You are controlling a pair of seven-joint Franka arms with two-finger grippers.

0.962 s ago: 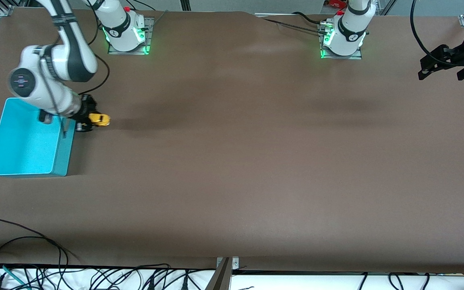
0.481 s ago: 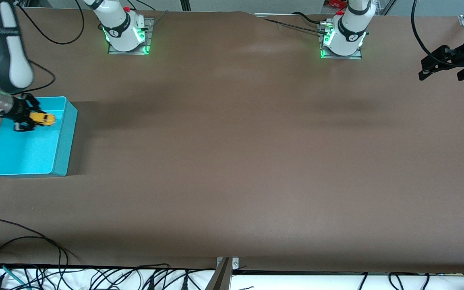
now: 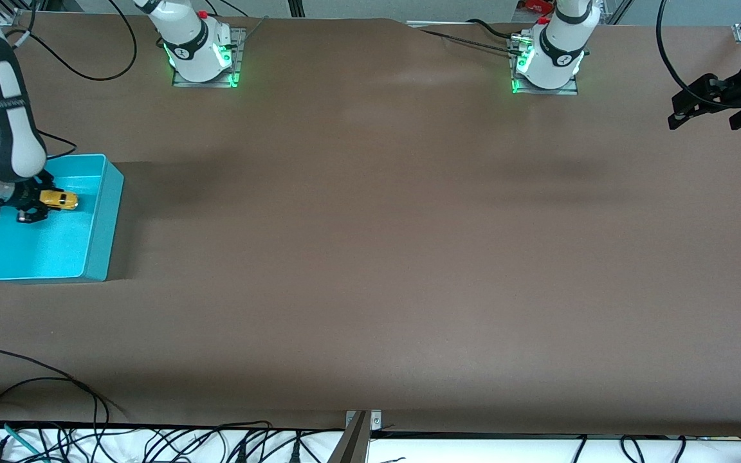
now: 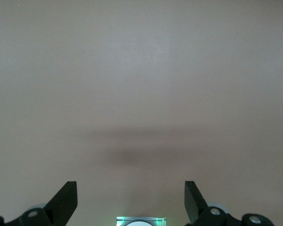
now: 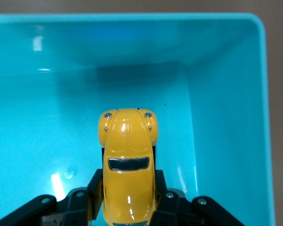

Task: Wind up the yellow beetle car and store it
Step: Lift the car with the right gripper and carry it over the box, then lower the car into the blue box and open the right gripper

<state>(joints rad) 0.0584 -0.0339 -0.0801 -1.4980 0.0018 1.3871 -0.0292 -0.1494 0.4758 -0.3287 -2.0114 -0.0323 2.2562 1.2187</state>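
My right gripper [image 3: 41, 202] is shut on the yellow beetle car [image 3: 60, 200] and holds it over the inside of the turquoise bin [image 3: 104, 218], at the part of the bin nearest the robots' bases. In the right wrist view the car [image 5: 128, 162] sits between the black fingers [image 5: 95, 188], nose pointing out, with the bin's floor and walls [image 5: 228, 122] under it. My left gripper [image 3: 705, 103] is open and empty, up in the air over the left arm's end of the table; its fingertips [image 4: 66, 200] show over bare brown table.
The brown table [image 3: 370, 257] is bare apart from the bin at the right arm's end. Cables [image 3: 55, 424] lie along the edge nearest the front camera. The two arm bases [image 3: 200, 58] stand along the top edge.
My right gripper has carried the car from beside the bin's wall to over the bin's inside, then a little lower. The left arm has hardly moved.
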